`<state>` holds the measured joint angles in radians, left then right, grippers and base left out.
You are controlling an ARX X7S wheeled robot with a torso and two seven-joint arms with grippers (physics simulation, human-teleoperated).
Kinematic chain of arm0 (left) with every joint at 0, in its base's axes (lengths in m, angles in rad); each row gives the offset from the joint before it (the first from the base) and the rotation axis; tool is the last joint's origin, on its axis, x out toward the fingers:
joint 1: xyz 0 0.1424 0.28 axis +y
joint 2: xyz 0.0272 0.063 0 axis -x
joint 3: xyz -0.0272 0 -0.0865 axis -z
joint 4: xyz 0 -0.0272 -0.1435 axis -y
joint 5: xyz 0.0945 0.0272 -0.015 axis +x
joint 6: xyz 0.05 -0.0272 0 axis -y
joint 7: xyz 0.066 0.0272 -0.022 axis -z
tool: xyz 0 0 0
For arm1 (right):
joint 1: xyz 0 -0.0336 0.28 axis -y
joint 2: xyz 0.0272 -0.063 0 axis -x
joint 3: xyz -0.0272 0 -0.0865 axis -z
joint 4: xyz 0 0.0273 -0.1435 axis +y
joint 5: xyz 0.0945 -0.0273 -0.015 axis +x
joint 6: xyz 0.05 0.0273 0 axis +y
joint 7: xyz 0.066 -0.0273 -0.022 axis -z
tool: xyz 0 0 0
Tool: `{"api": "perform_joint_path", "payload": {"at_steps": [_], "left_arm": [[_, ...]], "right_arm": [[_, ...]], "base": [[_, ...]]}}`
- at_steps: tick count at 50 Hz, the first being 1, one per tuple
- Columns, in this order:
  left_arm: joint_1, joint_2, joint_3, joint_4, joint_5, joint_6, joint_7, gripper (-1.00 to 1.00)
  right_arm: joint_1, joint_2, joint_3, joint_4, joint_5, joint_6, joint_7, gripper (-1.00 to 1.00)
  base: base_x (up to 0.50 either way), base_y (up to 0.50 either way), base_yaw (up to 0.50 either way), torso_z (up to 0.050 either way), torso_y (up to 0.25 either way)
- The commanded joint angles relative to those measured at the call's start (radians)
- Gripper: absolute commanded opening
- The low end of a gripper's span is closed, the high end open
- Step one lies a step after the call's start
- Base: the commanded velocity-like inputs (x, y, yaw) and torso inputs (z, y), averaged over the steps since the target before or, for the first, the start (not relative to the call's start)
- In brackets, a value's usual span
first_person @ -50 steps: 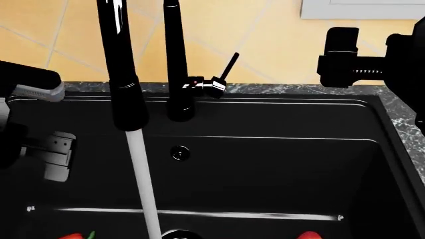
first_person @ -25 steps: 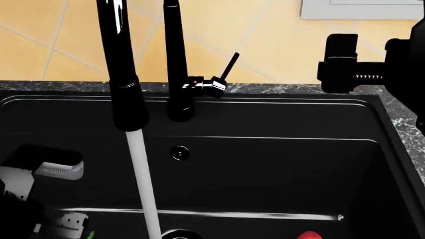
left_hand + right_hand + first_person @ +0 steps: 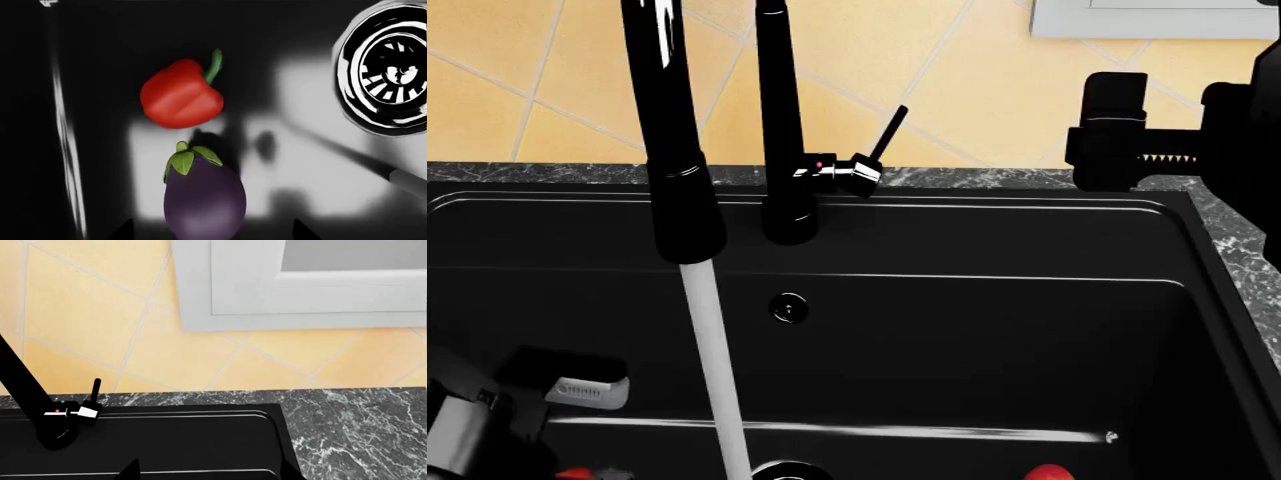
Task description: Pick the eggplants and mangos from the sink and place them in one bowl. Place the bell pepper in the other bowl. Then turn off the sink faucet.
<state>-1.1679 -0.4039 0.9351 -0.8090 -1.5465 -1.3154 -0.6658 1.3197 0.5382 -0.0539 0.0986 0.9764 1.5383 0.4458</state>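
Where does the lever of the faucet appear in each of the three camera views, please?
Head view: the faucet lever is in the upper middle, slanting up from the faucet column.
Right wrist view: the lever stands beside the column, at the sink's back rim.
Left wrist view: not in it.
Shared landmark: the yellow tiled wall behind the lever, in the head and right wrist views.

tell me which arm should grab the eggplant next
Left. Its claw is already down in the sink, with the eggplant right below its camera. The right claw is up beside the backsplash.
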Motion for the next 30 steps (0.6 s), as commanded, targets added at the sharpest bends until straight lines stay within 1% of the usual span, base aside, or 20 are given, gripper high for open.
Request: {"api": "perform_joint_path", "payload": {"at_steps": [1,7,11,12,13,16,18,19,22,23,26,28,29,30], "left_arm": [[-0.013,0.108,0.114,-0.180,0.184,0.081,0.201,1.00],[0.017,0.156,0.169,-0.259,0.247,0.140,0.297,1.00],[0.032,0.212,0.227,-0.367,0.318,0.203,0.371,1.00],[0.033,0.234,0.242,-0.416,0.338,0.223,0.399,1.00],[0.035,0.261,0.266,-0.483,0.368,0.253,0.454,1.00],[0.045,0.269,0.239,-0.499,0.386,0.250,0.462,1.00],[0.073,0.282,0.250,-0.498,0.434,0.260,0.481,1.00],[0.089,0.279,0.225,-0.499,0.438,0.264,0.466,1.00],[0.101,0.282,0.187,-0.499,0.476,0.258,0.466,1.00],[0.099,0.282,0.180,-0.498,0.486,0.254,0.469,-1.00],[0.092,0.274,0.169,-0.482,0.495,0.241,0.466,-1.00],[0.106,0.208,0.127,-0.346,0.446,0.193,0.383,-1.00],[0.127,0.143,0.116,-0.198,0.438,0.204,0.322,-1.00],[0.133,0.126,0.096,-0.168,0.416,0.189,0.296,-1.00]], "right_arm": [[-0.001,0.000,0.004,0.010,0.029,-0.008,0.025,1.00],[0.000,0.004,-0.001,0.016,0.045,-0.012,0.034,1.00],[0.003,0.007,-0.006,0.022,0.057,-0.010,0.044,1.00],[0.004,0.010,-0.016,0.020,0.056,-0.013,0.041,1.00],[0.005,0.011,-0.017,0.022,0.060,-0.012,0.042,1.00],[0.010,0.013,-0.022,0.031,0.071,-0.005,0.049,1.00],[0.008,0.014,-0.021,0.030,0.075,-0.012,0.055,1.00],[0.007,0.013,-0.017,0.032,0.080,-0.013,0.057,1.00],[0.011,0.014,-0.019,0.040,0.091,-0.006,0.068,1.00],[0.011,0.015,-0.020,0.041,0.094,-0.008,0.070,1.00],[0.009,0.017,-0.022,0.039,0.100,-0.017,0.074,1.00],[0.009,0.012,-0.008,0.050,0.112,-0.009,0.093,1.00],[0.027,0.012,-0.016,0.080,0.137,0.025,0.120,1.00],[0.035,0.020,-0.034,0.097,0.167,0.028,0.127,1.00]], "base": [[0.00,0.00,0.00,0.000,0.000],[0.00,0.00,0.00,0.000,0.000],[0.00,0.00,0.00,0.000,0.000],[0.00,0.00,0.00,0.000,0.000],[0.00,0.00,0.00,0.000,0.000],[0.00,0.00,0.00,0.000,0.000],[0.00,0.00,0.00,0.000,0.000],[0.00,0.00,0.00,0.000,0.000],[0.00,0.00,0.00,0.000,0.000],[0.00,0.00,0.00,0.000,0.000],[0.00,0.00,0.00,0.000,0.000],[0.00,0.00,0.00,0.000,0.000],[0.00,0.00,0.00,0.000,0.000],[0.00,0.00,0.00,0.000,0.000]]}}
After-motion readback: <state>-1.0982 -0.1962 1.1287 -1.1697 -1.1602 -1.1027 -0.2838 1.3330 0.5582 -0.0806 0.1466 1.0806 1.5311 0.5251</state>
